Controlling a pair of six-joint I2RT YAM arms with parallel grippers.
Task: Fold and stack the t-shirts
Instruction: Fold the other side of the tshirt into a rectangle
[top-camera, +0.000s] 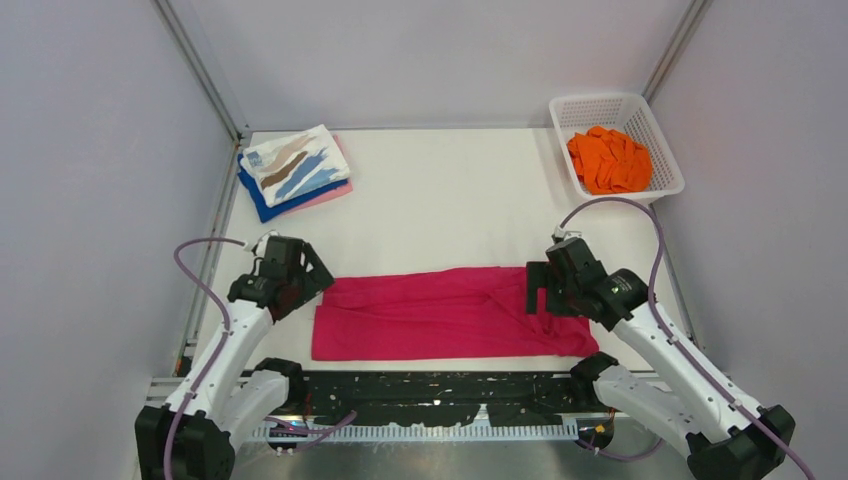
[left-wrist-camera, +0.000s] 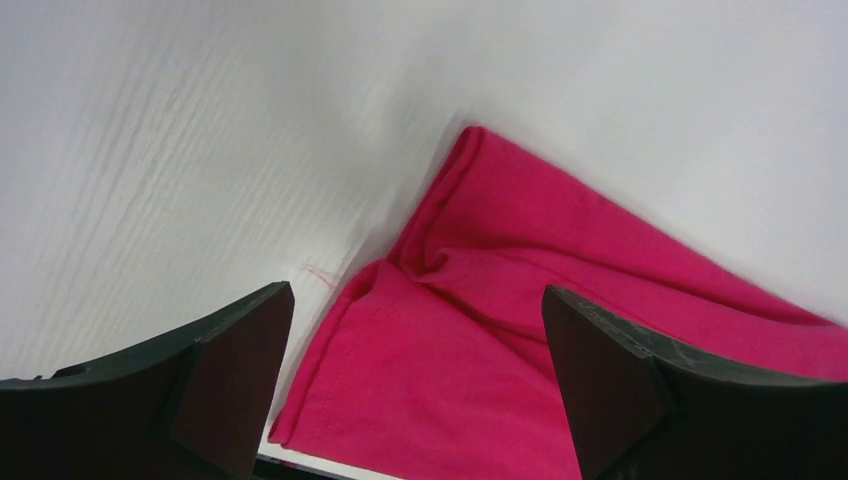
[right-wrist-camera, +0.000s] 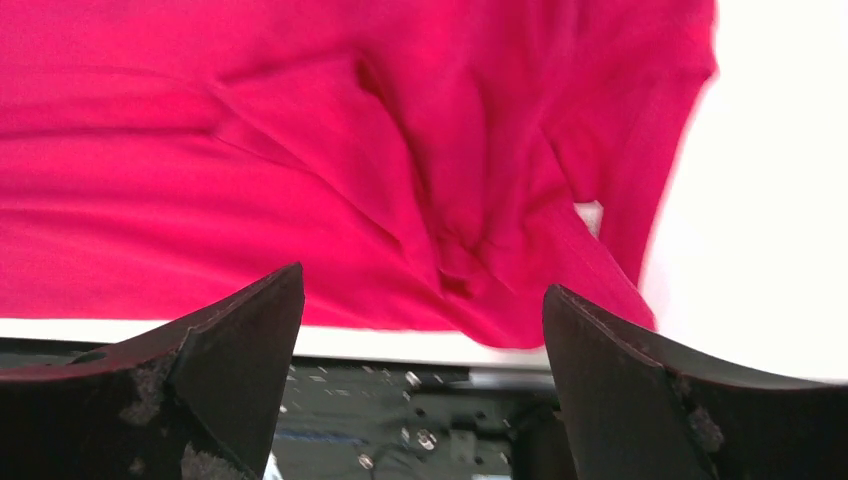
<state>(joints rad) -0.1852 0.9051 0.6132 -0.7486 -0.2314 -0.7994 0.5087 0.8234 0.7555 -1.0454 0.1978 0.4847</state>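
The magenta t-shirt lies folded into a long band across the near middle of the table; it also shows in the left wrist view and the right wrist view. My left gripper is open and empty above the shirt's left end. My right gripper is open and empty above its right end. A folded stack sits at the back left: the white streaked shirt on a blue one and a pale pink one. The orange shirt lies crumpled in the basket.
The white lattice basket stands at the back right corner. The black base plate of the arms runs along the table's near edge. Grey walls enclose the table on three sides.
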